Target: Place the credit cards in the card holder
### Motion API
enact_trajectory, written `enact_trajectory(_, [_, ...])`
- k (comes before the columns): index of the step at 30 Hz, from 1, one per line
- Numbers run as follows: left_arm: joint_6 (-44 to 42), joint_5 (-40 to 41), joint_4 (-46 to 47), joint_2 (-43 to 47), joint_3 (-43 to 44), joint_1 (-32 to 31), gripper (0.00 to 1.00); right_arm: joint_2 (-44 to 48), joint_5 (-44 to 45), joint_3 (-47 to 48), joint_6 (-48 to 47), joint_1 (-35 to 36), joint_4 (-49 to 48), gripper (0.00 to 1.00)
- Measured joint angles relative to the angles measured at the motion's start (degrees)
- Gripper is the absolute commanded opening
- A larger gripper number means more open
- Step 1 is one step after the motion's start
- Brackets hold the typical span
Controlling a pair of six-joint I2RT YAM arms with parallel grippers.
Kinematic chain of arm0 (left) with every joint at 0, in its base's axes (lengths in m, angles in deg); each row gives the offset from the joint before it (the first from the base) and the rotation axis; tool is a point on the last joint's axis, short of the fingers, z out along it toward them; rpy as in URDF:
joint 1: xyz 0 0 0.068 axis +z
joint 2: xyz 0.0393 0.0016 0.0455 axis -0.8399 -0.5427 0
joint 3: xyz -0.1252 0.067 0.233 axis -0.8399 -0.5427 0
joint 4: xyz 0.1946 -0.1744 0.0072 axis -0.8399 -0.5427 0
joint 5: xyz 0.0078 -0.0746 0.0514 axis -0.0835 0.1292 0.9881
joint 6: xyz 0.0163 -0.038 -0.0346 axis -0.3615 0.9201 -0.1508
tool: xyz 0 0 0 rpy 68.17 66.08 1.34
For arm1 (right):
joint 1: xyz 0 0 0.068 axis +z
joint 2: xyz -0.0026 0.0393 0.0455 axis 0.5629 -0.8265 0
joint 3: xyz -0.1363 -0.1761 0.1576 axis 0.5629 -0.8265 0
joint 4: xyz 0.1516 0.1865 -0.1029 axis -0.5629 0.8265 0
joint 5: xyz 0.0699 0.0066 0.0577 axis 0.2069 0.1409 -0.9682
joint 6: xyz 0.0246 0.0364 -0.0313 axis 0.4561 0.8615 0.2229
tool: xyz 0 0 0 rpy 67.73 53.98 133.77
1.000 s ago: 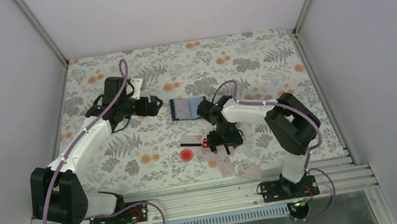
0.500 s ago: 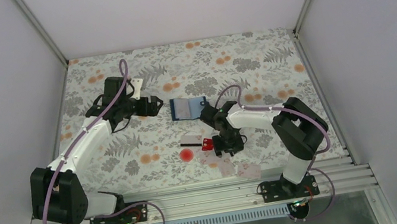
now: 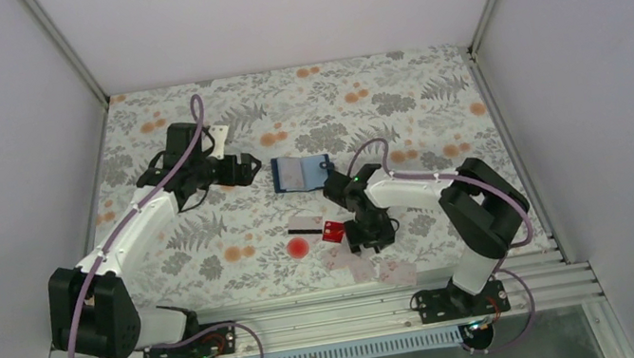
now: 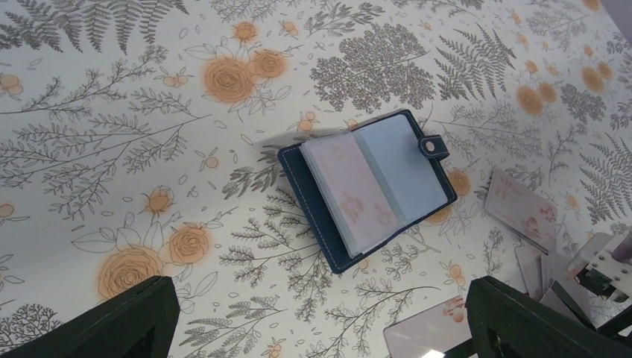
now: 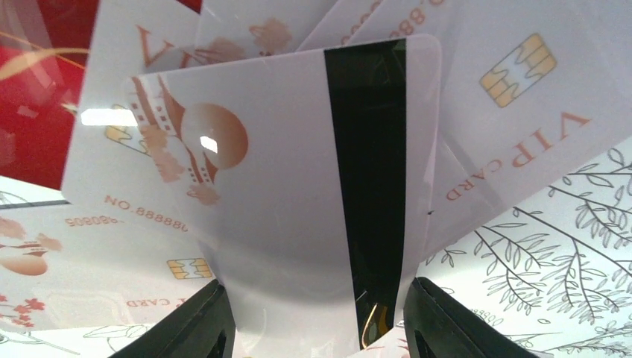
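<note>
The card holder lies open on the floral table, navy with pale clear pockets, and fills the middle of the left wrist view. My left gripper is open and empty just left of it, its fingers wide apart. My right gripper is low over a loose pile of credit cards. It is shut on a whitish card with a black stripe, gripped by its two long edges. A red card lies beside it and shows under the held card.
Another striped card lies left of the red one. More pale cards lie near the front rail. Printed "VIP CARD" cards overlap beneath my right gripper. The left wrist view shows cards right of the holder.
My right gripper has moved a little toward the near edge and to the right, still low over the card pile. The left arm and the card holder have not moved.
</note>
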Motion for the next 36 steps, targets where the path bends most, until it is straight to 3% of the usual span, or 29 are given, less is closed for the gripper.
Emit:
enact_trajectory(15, [5.01,-7.34,-3.19,-1.18,6.80,0.00,0.97,2.93,1.55,9.18,-0.72,0.11,3.37,0.55])
enact_trajectory(21, [7.85,-14.53,-7.78,-8.00,13.03,0.00,0.97,3.26,2.16,15.58,-2.08,0.11,3.43,0.54])
enact_trajectory(36, [11.96,-35.23,-8.39,-15.12,13.29,0.00,0.88,3.91,1.18,24.90,-6.71,0.13,1.14,0.54])
